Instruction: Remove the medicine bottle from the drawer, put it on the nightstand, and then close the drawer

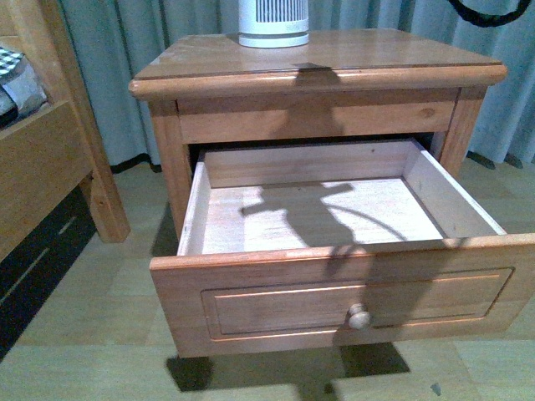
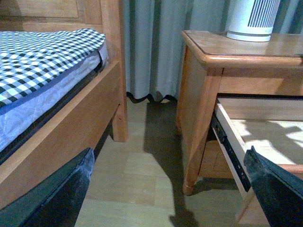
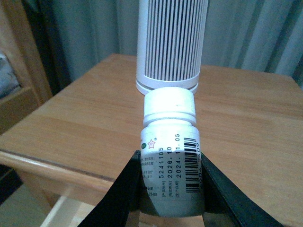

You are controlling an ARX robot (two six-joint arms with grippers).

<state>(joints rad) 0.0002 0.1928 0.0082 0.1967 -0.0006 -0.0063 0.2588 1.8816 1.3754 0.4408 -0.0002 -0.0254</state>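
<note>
Right arm: my wrist is held roughly level, its camera looking across the top of the desk (image 3: 246, 113), an orange-brown bedside cabinet. My right tool (image 3: 171, 163) is clamped on the medicine bottle (image 3: 169, 137), one dark finger (image 3: 120, 189) pressed against each side of the lower label. The bottle stands upright, white cap uppermost, with printed digits and a barcode facing the camera. It sits over the near part of the top, in front of the white ribbed tower device (image 3: 171, 45). I cannot tell whether its base touches the wood.

Left arm: held low beside the desk's left side, above the pale floor (image 2: 137, 175). My left tool (image 2: 168, 156) has its fingers spread wide apart and grips nothing.

Surroundings: the drawer (image 1: 276, 309) is pulled far out, and its pale wooden floor carries only shadow. Its round knob (image 1: 359, 317) faces forward. The tower device stands at the rear of the desk top. The wooden bed frame (image 2: 71, 118), with checked bedding (image 2: 42, 52), lies to the left, near the desk. A grey-blue curtain (image 1: 150, 33) hangs behind both.
</note>
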